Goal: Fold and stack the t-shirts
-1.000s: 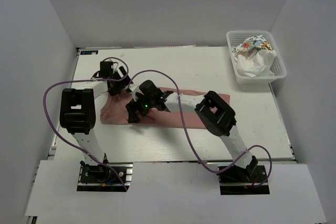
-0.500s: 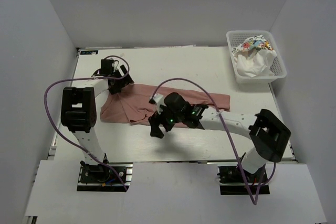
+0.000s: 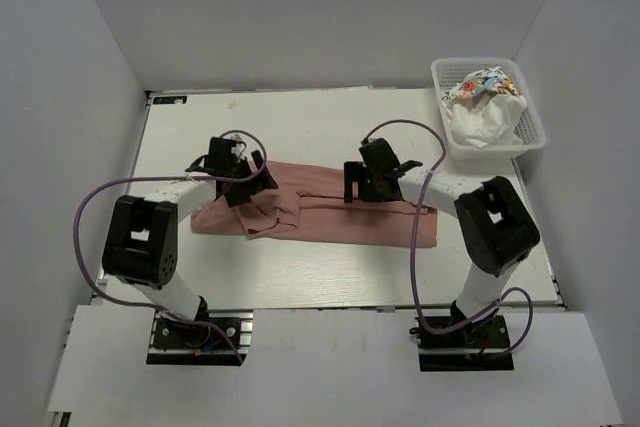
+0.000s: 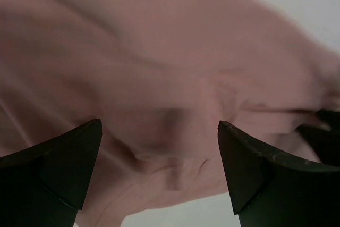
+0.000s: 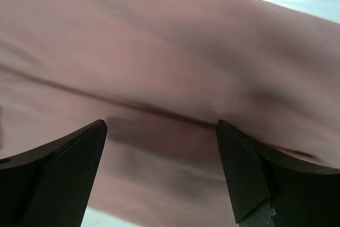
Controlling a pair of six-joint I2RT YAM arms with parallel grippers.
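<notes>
Top external view: a dusty pink cloth t-shirt lies spread in a long band across the middle of the white tabletop, its length running from the left edge side toward the right edge side. Its left part is rumpled, with a flap of cloth doubled over on itself; the right part lies flatter, with a crease line running along it.

The left gripper sits over that rumpled left end, and the right gripper sits over the far edge of the shirt near its middle. The two are well apart, with bare pink cloth between them. Whether either touches the cloth cannot be told from above.

At the far right corner stands a white plastic lattice basket. In it lie a crumpled white t-shirt and, behind it, a white t-shirt with multicoloured print.

Left wrist view: the left gripper has its dark fingers spread wide with nothing between them; wrinkled pink cloth fills the frame behind them, with a strip of white tabletop at the bottom.

Right wrist view: the right gripper is likewise spread wide and holds nothing, with smoother pink cloth and one dark crease behind it.
</notes>
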